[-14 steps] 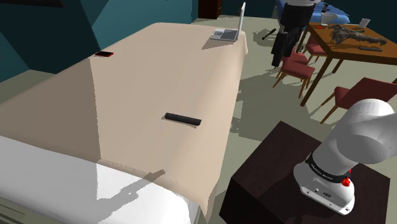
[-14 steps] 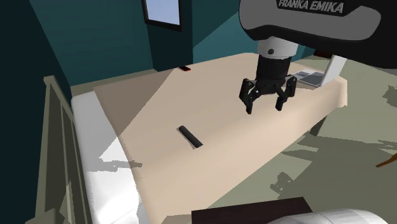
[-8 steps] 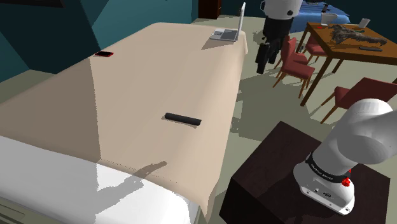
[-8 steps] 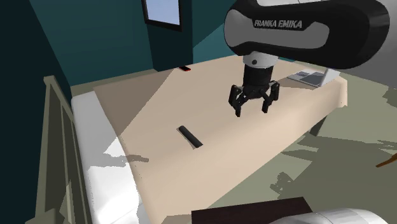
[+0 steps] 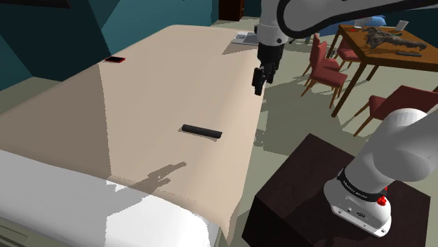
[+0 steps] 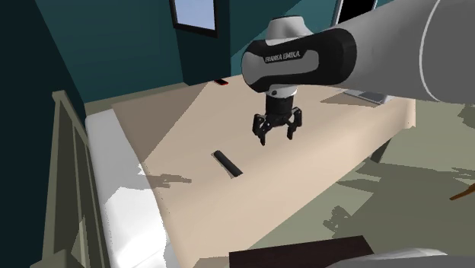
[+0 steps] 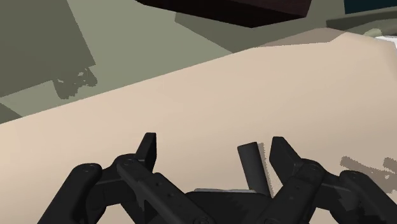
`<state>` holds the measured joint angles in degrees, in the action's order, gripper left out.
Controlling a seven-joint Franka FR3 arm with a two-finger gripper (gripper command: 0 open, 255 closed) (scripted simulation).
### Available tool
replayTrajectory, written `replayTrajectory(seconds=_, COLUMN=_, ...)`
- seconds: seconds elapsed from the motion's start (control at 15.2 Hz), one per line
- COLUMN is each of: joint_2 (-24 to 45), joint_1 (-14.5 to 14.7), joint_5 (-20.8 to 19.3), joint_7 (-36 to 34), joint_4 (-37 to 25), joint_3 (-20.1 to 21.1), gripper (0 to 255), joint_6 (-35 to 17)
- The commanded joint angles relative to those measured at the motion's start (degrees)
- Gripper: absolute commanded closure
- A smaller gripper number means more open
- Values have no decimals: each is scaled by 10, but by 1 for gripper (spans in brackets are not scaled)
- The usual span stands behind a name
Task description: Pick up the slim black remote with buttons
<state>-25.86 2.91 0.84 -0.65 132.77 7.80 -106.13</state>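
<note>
Long beige bed cover (image 5: pixel 175 84) — reads as cloth, matt and smooth, no weave drawn. Plain white sheet (image 5: pixel 63 203) at the shoulder view's 7 o'clock, same flat finish. Slim black bar-shaped remote (image 5: pixel 201 131): matt, material unclear. All-black two-finger gripper (image 6: pixel 275 138) matt. White rounded arm shell (image 6: pixel 396 53) — smooth, soft sheen, plastic-like. Dark brown box stand (image 5: pixel 295 189) at 4 o'clock, dull. Brown dining table (image 5: pixel 356 41) at 2 o'clock looks wooden.

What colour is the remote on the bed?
The remote is black; shoulder view shows it best.
</note>
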Motion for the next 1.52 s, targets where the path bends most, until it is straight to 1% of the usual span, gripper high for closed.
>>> replayTrajectory(seconds=0.0, joint_2=37, joint_1=3, joint_5=-3, joint_7=1, joint_4=-7, joint_3=7, gripper=0, joint_6=-32)
replayTrajectory(seconds=0.4, joint_2=156, joint_1=11, joint_5=-22, joint_7=-7, joint_4=-49, joint_3=31, gripper=0, joint_6=-113)
replayTrajectory(seconds=0.73, joint_2=260, joint_1=21, joint_5=-51, joint_7=-20, joint_4=-102, joint_3=48, gripper=0, joint_6=-164)
replayTrajectory(seconds=1.06, joint_2=366, joint_1=37, joint_5=-89, joint_7=-36, joint_4=-173, joint_3=57, gripper=0, joint_6=-198)
replayTrajectory(seconds=1.45, joint_2=495, joint_1=66, joint_5=-134, joint_7=-49, joint_4=-281, joint_3=57, gripper=0, joint_6=-217)
